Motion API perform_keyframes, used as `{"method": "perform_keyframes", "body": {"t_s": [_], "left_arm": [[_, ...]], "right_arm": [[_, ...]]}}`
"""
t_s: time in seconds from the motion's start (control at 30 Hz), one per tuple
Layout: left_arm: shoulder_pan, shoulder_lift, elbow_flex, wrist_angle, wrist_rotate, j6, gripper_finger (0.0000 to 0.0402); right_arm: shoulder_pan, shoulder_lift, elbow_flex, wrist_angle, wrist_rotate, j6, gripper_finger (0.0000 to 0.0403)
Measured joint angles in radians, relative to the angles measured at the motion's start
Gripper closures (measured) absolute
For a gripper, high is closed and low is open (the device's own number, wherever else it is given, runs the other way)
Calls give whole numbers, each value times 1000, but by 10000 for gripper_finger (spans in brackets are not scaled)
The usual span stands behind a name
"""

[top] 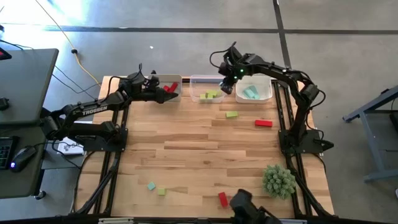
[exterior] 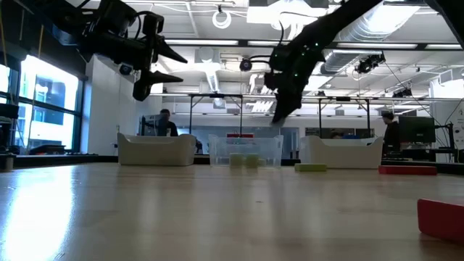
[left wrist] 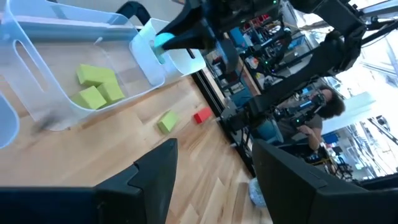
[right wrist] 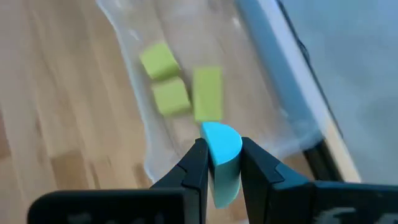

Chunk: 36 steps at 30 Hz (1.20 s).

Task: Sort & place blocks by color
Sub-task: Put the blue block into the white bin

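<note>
Three bins stand along the table's far edge. The left bin [top: 179, 80] holds red blocks [top: 171, 88], the middle bin [top: 200, 79] yellow-green blocks [right wrist: 171, 96], and the right bin [top: 266, 81] teal blocks [top: 250, 93]. My right gripper [top: 226, 87] [right wrist: 221, 152] hangs above the middle bin's right end, shut on a teal block [right wrist: 221, 144]. My left gripper [top: 163, 93] [exterior: 171, 67] [left wrist: 214, 149] is open in the air over the left bin. Loose blocks lie on the table: yellow-green [top: 231, 114], red [top: 263, 123], teal [top: 151, 185], yellow-green [top: 161, 191] and red [top: 222, 199]. My right gripper pinches the teal block between its two fingers, by the flat sides [right wrist: 214, 171] below its rounded end. The rounded end sticks out past the fingertips [right wrist: 198, 155]. The fingers come from above, slanting down. The block is lifted clear above the middle bin.
A spiky green plant-like ball [top: 278, 180] sits near the table's right near corner. A dark jointed device reaches in over the near edge. The middle of the table is bare wood [top: 199, 149]. People [exterior: 165, 122] and desks show in the room beyond.
</note>
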Motion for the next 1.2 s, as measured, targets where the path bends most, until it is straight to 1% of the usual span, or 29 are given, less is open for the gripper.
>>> {"method": "perform_keyframes", "body": {"t_s": [0.1, 0.3, 0.5, 0.63, 0.9, 1.03, 1.2], "left_arm": [[0, 0, 0, -2, -9, 0, 204], [0, 0, 0, -7, -16, 0, 204], [0, 0, 0, -7, -39, 11, 204], [4, 0, 0, -7, -61, 15, 204], [35, 0, 0, -7, -64, 21, 204], [40, 0, 0, -7, -64, 59, 204], [39, 0, 0, -7, -64, 85, 204]], "right_arm": [[-28, -30, 0, -38, 13, 3, 359], [-88, -73, 1, -110, 79, 16, 359], [-148, -73, 1, -166, 88, 22, 359], [-186, -73, 1, -173, 88, 70, 359], [-237, -40, 1, -236, 88, 140, 359], [-236, 4, 1, -257, 90, 141, 359], [-230, 26, 1, -261, 90, 140, 359]]}}
